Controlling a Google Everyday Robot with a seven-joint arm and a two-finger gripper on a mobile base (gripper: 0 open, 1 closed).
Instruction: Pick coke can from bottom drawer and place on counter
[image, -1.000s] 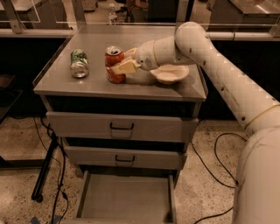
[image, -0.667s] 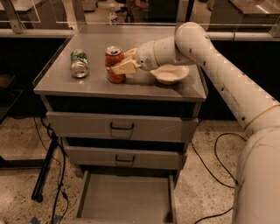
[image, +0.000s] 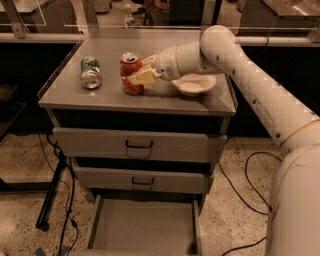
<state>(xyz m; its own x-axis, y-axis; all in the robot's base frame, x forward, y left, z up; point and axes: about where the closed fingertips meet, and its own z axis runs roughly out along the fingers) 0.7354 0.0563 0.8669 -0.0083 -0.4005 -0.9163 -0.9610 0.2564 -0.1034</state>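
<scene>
The red coke can (image: 131, 65) stands upright on the grey counter (image: 165, 99), left of centre. My gripper (image: 135, 71) reaches in from the right and opens around the can, with one pale finger (image: 142, 77) across its front and the other behind it. The can's base rests on the counter. The bottom drawer (image: 145, 227) is pulled open below and nothing lies in it.
A green-and-white can (image: 90, 72) lies on its side on the counter to the left of the coke can. A white bowl (image: 194, 84) sits right of the gripper, under my arm. Two upper drawers with black handles (image: 139, 145) are shut. Cables run over the floor.
</scene>
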